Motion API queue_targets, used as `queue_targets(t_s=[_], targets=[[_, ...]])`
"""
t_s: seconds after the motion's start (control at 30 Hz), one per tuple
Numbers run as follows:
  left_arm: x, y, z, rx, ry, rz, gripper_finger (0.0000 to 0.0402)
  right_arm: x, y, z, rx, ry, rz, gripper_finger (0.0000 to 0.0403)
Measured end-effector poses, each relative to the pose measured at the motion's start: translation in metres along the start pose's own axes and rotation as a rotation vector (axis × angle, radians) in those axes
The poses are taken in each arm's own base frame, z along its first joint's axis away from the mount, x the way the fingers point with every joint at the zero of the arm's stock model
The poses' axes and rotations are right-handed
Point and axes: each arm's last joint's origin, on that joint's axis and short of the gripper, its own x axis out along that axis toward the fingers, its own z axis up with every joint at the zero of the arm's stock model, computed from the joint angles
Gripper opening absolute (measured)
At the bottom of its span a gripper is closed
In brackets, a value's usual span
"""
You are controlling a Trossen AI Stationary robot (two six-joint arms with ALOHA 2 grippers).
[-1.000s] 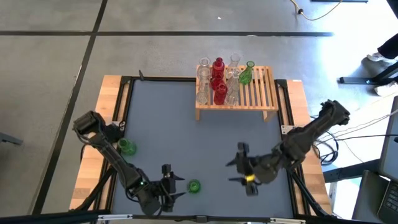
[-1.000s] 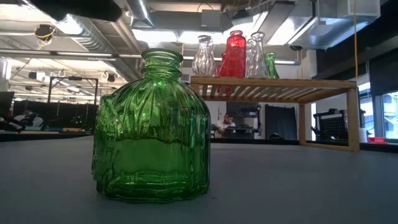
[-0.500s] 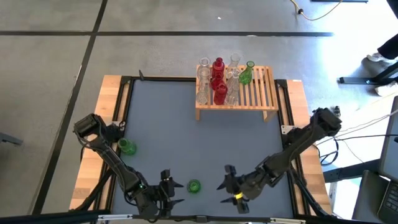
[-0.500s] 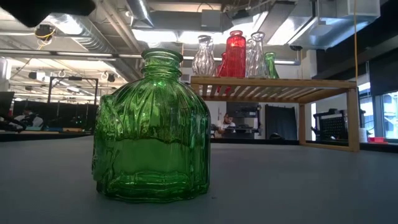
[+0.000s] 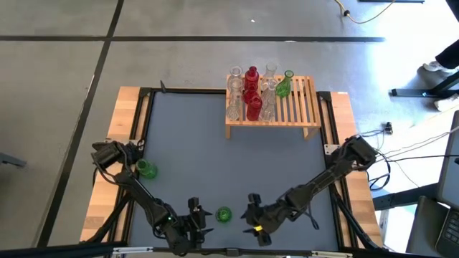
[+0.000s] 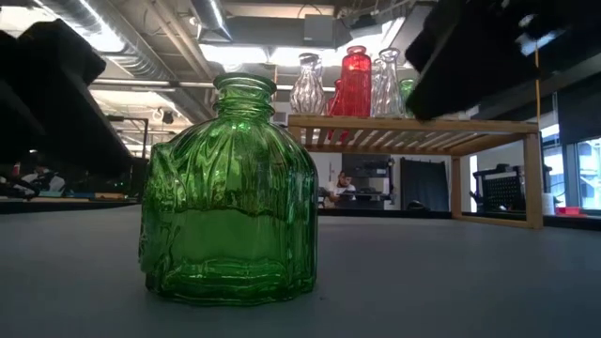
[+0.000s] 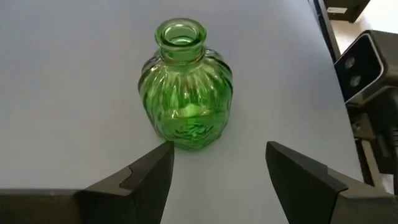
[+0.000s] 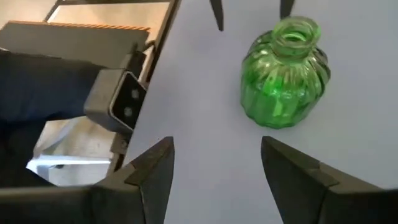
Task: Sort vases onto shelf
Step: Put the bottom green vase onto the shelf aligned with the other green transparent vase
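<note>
A squat ribbed green vase [image 5: 224,214] stands upright on its base near the table's near edge, large in the low view [image 6: 230,197]. My left gripper [image 5: 202,217] is open just left of it, and the vase [image 7: 185,93] is ahead of its fingers. My right gripper [image 5: 245,213] is open just right of it, with the vase [image 8: 284,74] ahead and off to one side. A second green vase [image 5: 146,169] stands by the left edge. The wooden shelf [image 5: 305,107] at the far side carries several red, clear and green vases [image 5: 252,93].
The shelf's right half [image 5: 301,97] has bare slats. A camera block [image 8: 121,99] sits at the near edge close to the vase. Pale wood borders [image 5: 122,129] flank the grey table top. The shelf [image 6: 413,127] rises behind the vase in the low view.
My right gripper has moved toward the table's left and near edge, coming close to the green vase from its right. My left arm has drawn slightly toward the near edge. Both arms now show as dark shapes in the low view. The vase has stayed put.
</note>
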Motion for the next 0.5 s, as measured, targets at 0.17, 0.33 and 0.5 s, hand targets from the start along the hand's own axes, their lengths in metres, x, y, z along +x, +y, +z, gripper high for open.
queue_targets(t_s=[0.17, 0.33, 0.5], targets=[[-0.0002, 0.0016, -0.0016, -0.018, 0.017, 0.011, 0.0248, 0.0068, -0.0102, 0.0029, 0.174, -0.007, -0.002, 0.0225], [0.002, 0.0039, -0.0007, -0.025, 0.03, 0.013, 0.0248, 0.0096, -0.0112, 0.0046, 0.157, -0.037, -0.003, 0.0229], [0.0016, 0.0065, -0.0051, -0.008, 0.09, 0.015, 0.0248, 0.0092, -0.0109, 0.0051, 0.174, -0.058, -0.032, 0.0282]])
